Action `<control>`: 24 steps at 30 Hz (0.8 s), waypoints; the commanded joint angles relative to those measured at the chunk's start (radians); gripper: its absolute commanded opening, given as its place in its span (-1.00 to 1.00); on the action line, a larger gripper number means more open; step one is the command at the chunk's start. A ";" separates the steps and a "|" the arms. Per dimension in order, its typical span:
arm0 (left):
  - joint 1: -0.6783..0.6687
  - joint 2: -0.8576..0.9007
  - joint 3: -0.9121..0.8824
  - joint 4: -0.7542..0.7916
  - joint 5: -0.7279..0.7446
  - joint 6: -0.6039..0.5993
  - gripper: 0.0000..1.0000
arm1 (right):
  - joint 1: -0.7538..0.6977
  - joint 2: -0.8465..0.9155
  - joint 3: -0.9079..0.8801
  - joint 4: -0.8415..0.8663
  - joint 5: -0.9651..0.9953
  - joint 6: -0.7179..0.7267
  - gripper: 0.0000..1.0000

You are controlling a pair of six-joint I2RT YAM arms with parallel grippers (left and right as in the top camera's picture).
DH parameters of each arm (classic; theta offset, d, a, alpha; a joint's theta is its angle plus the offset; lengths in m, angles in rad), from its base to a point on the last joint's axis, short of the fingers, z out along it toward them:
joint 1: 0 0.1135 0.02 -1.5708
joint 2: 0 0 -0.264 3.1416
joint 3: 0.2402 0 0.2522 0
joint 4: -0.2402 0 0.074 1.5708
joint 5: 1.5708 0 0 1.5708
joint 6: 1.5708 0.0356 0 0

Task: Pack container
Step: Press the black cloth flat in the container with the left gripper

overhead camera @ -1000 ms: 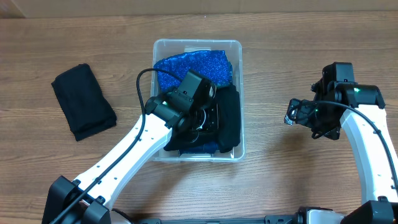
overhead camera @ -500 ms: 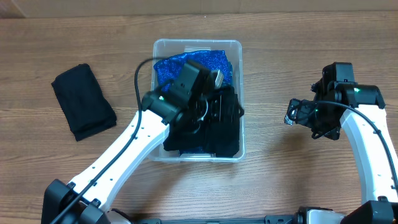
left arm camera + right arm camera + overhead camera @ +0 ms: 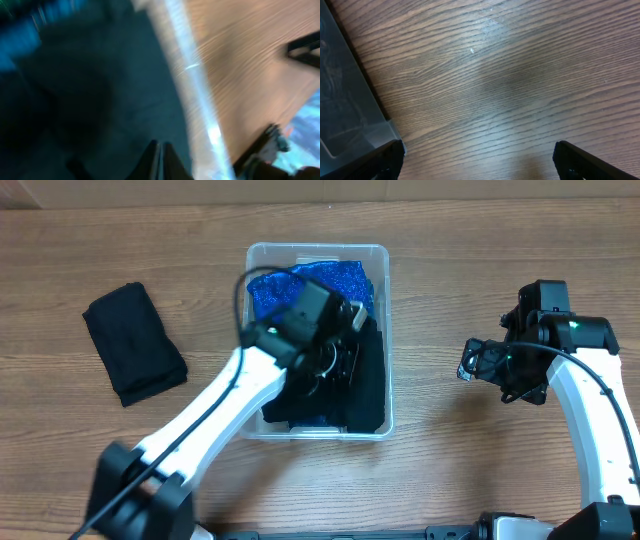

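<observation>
The container [image 3: 318, 248] is a clear plastic bin in the middle of the table. Inside it lie a blue glittery cloth [image 3: 290, 286] at the far end and black cloth [image 3: 366, 392] at the near end. My left gripper [image 3: 350, 318] hovers over the bin's middle. The blurred left wrist view shows its fingers pressed together, shut [image 3: 161, 150], above dark cloth [image 3: 100, 100], with nothing visible between them and the bin's clear wall [image 3: 195, 100] just to their right. My right gripper [image 3: 470, 362] stands open [image 3: 480, 155] over bare table right of the container [image 3: 345, 110].
A folded black cloth [image 3: 133, 343] lies on the wooden table to the left of the bin. The table's far edge runs along the top of the overhead view.
My left gripper went from slightly open to shut over the black cloth in the bin, and its wrist shifted slightly toward the far end. The black cloth settled. The right arm stayed still.
</observation>
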 commanded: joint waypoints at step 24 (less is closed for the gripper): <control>0.294 -0.219 0.350 -0.309 -0.193 0.215 1.00 | -0.003 -0.003 0.001 0.005 -0.001 -0.007 1.00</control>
